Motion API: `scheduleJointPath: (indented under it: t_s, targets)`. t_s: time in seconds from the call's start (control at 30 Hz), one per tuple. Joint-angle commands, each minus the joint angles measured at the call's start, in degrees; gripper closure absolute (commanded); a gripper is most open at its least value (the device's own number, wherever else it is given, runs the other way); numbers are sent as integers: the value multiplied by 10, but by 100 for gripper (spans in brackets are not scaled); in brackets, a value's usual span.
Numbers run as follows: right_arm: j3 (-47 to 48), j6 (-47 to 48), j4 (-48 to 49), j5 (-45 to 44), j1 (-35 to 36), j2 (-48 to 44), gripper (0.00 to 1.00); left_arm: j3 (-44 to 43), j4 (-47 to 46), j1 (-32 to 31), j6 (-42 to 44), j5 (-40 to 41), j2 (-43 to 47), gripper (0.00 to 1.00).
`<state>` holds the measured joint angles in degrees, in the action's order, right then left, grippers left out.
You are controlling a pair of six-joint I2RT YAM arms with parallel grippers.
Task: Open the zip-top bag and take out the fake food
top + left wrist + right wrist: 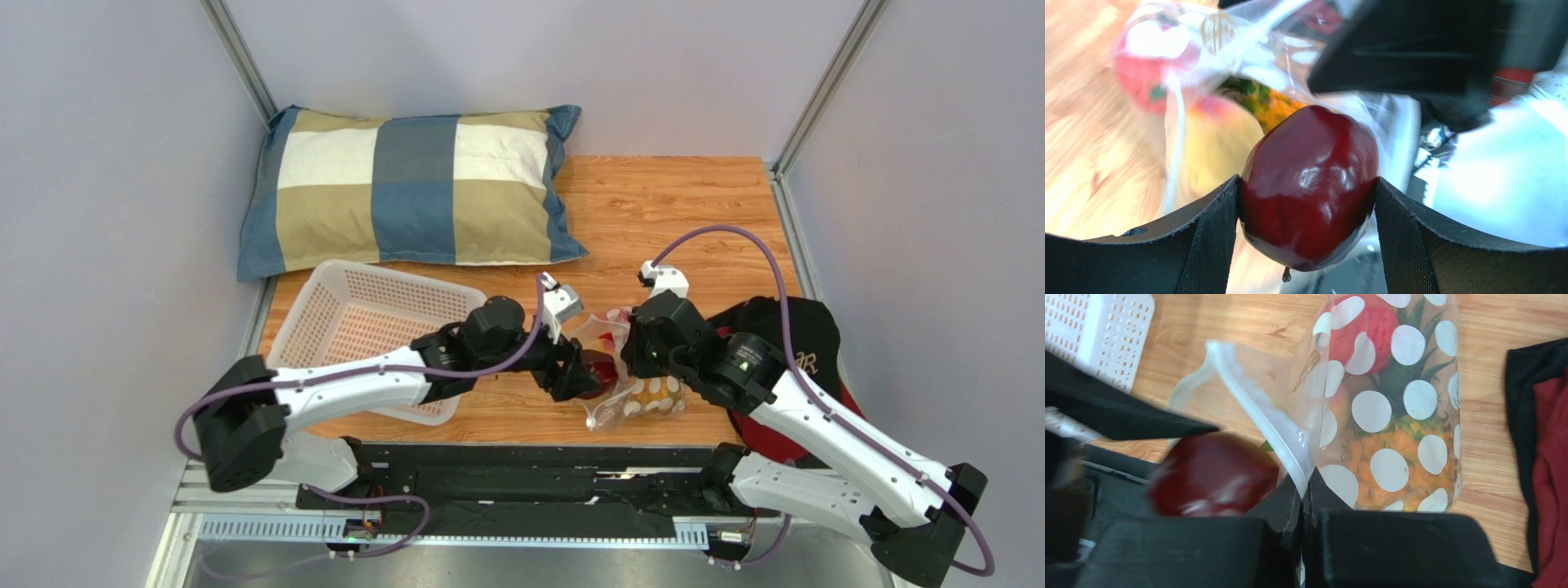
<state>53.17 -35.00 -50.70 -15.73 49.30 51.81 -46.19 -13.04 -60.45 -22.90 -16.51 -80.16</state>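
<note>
We had the left claw (1308, 191) clamped on the maroon fruit (1214, 474), right claw (1303, 505) pinched tight on the zip-top bag (1389, 404)

Pillow (411, 184) at the surface's (662, 208) back left, basket (368, 325) before it, zip-top bag (632, 390) at centre holding fake food (1379, 324), toy fruit (1309, 187) between the left fingers (1204, 245) at its mouth, cap (810, 349) to the right.

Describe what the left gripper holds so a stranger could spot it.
On the wooden table, right of the white basket, is a white-spotted zip-top bag. At its mouth the left gripper clamps a glossy dark maroon fruit, the only piece outside the plastic, darker than the red berry inside.
</note>
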Motion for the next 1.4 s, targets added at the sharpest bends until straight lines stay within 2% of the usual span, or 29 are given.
scheduleJointPath:
  t_s: [0.0,0.07,0.1,0.17,0.2,0.23,0.33,0.37,0.4,0.47,0.53,0.63,0.73,1.0,1.07,1.1,1.13,1.2,1.23,1.3,1.37]
  targets:
    - [-10,27,-5,-53,2,-5,100,-5,89,0,-12,-11,110,100]
    - [-10,29,-2,-62,1,3,100,-3,118,2,-21,6,172,100]
    - [-10,30,-2,-66,0,7,100,-4,164,2,-22,26,194,100]
    - [-5,33,-3,-69,0,14,100,-3,217,2,-25,117,265,100]
    - [-3,33,-3,-68,0,20,100,-2,276,3,-30,203,286,100]
    - [0,33,-1,-66,-1,22,100,-2,309,5,-38,251,308,100]
    - [8,36,9,-52,0,24,100,7,426,35,-98,420,370,100]
    - [11,37,10,-47,-1,24,100,8,457,53,-146,444,384,100]
    - [13,36,13,-44,-1,24,100,9,507,101,-165,455,387,100]
    - [17,39,14,-39,0,26,100,19,529,143,-186,449,380,100]
    - [19,39,17,-35,-1,25,100,39,518,198,-182,420,366,100]
    - [19,42,15,-32,-1,27,100,56,496,240,-181,396,328,100]
    - [17,43,16,-27,-1,25,100,83,428,242,-168,380,301,100]
    - [17,42,23,-7,0,24,100,117,340,252,-162,366,194,100]
    - [18,42,27,1,-1,27,100,113,341,255,-167,366,179,83]
    - [19,42,27,3,0,28,100,112,344,256,-168,365,178,72]
    - [18,42,27,6,0,30,100,112,346,256,-167,365,179,50]
    - [20,42,25,9,-1,33,100,110,361,256,-173,366,199,31]
    - [22,42,24,9,-1,34,100,109,365,256,-168,359,212,16]
    - [23,40,24,12,-1,34,100,95,385,256,-146,330,249,12]
    - [24,41,24,17,-1,36,100,81,409,256,-125,308,289,1]
